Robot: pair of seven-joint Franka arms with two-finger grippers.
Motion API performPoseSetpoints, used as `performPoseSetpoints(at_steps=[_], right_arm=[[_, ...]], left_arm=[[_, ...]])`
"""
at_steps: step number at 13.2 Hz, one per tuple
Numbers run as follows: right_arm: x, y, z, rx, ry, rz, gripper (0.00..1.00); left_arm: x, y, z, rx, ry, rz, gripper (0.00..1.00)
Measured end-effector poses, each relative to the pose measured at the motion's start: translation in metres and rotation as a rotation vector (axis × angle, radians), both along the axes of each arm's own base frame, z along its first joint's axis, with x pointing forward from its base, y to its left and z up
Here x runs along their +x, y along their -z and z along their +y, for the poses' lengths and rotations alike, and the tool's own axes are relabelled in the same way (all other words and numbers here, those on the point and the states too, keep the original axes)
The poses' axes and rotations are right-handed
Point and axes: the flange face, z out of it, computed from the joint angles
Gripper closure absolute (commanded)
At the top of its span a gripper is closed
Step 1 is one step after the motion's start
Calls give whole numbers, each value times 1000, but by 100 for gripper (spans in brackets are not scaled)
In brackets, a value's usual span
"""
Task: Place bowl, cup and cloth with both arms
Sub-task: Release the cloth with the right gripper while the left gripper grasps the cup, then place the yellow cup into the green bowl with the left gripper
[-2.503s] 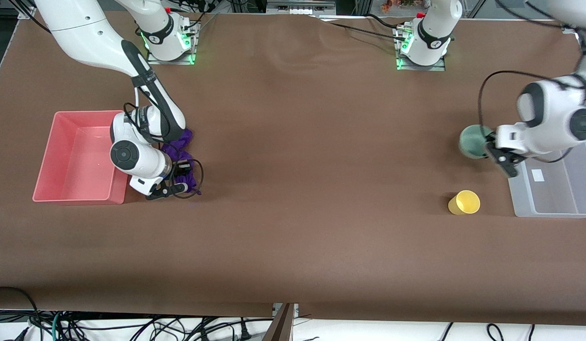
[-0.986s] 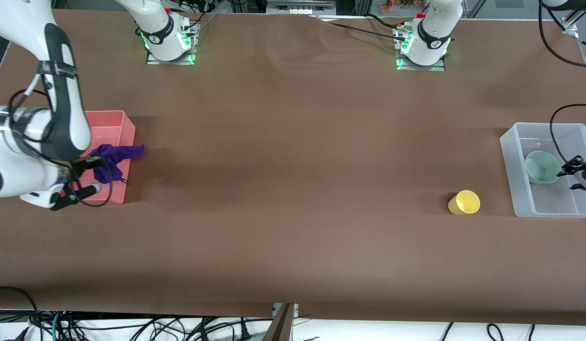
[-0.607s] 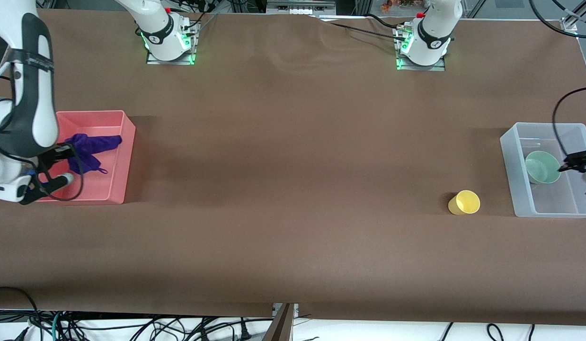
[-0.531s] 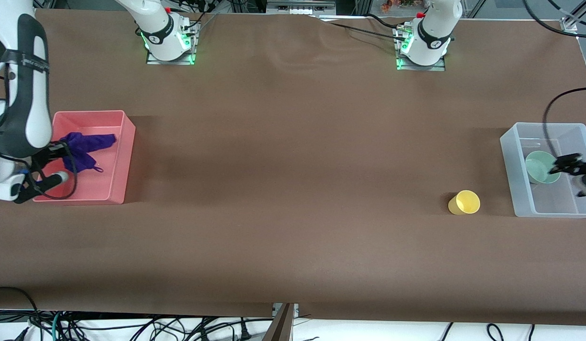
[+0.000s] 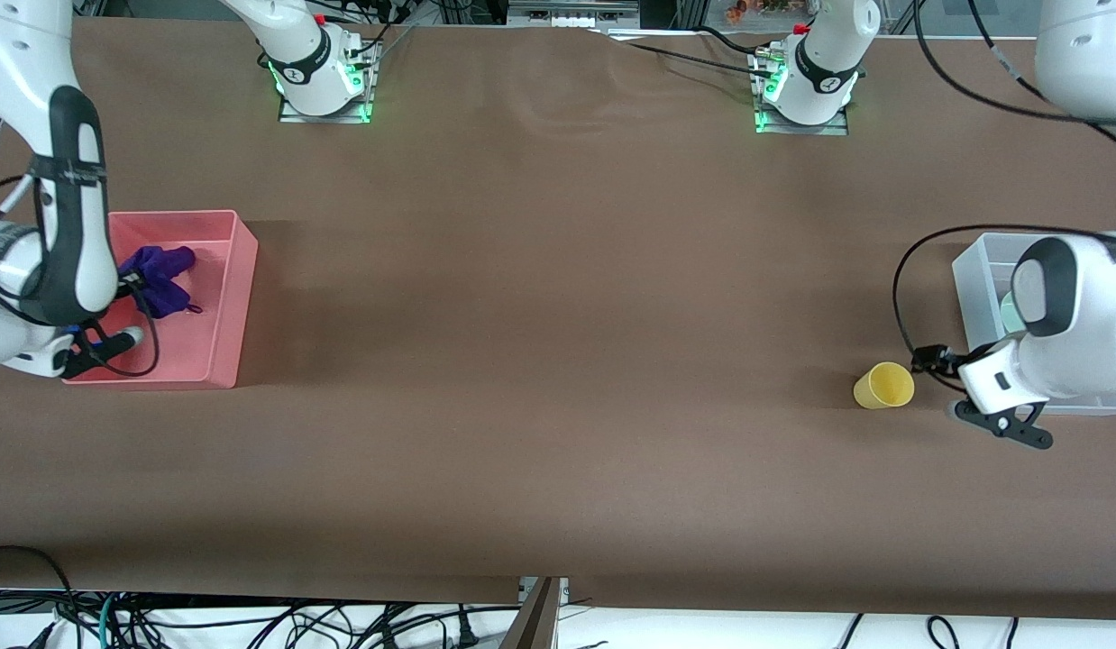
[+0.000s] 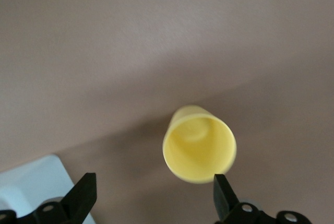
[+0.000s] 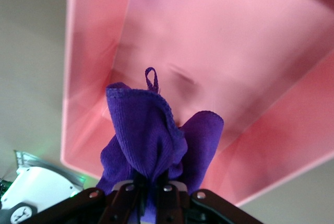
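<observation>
Below and beside the spread jaws of the left gripper (image 6: 151, 203) sits 1 yellow cup (image 5: 883, 386) on the table, not yet gripped. Counts: 1 cup, 1 cloth (image 5: 159, 273), 1 bowl (image 5: 1005, 312), 2 bins. Vs 0.5 s ago, left gripper left the clear bin (image 5: 975, 270) & came over beside the cup; bowl stays in that bin, mostly hidden by the arm. Right gripper (image 7: 152, 188), jaws clamped on the purple cloth, hangs it over the pink bin (image 5: 217, 297), lower than before.

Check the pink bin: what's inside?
Nothing lies in the pink bin yet: the purple cloth hangs over it, pinched in the right gripper. The arm covers one end of its floor.
</observation>
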Motion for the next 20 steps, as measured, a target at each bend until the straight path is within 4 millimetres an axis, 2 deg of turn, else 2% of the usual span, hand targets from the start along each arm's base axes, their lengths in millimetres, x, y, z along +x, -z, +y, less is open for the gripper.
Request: performPoseSetpoints(at_steps=[1,2,3,4,6,7,10,12,14,15,16,17,18,19,20], right_arm=[[1,3,0,-1,0,-2,0],[3,-1,1,3,1,-15,0],[9,-14,4,17,8,-38,0],[13,-34,9,44,23,-50,0],[16,-88,23,90,70,-69,0],[16,-118,34,85,104,-80,0],[7,-203,83,50,193,-125,0],[-6,-263,103,51,189,-210,0],[-26,-323,102,33,183,-317,0],[-36,-345,97,14,183,-355,0],[-45,-360,92,-7,183,-381,0],[-51,-371,91,-16,183,-399,0],[-54,-377,91,-16,181,-409,0],[-55,-379,93,-13,172,-414,0],[-55,-378,96,-7,157,-414,0]], left_arm=[[1,17,4,-1,-7,2,36],[0,34,6,-5,-18,15,54],[-1,48,6,-21,-34,30,74],[-2,60,5,-45,-51,43,100],[-5,74,8,-68,-72,61,100],[-5,75,9,-70,-76,62,100],[-2,67,10,-69,-75,46,100],[-1,40,13,-69,-72,54,100],[-8,-15,25,-70,-39,107,100],[-14,-49,41,-60,-11,130,100],[-21,-78,66,-33,36,144,100],[-29,-97,96,10,102,158,100],[-36,-104,125,54,162,171,100],[-43,-102,152,77,200,184,100],[-52,-91,179,74,216,197,100]])
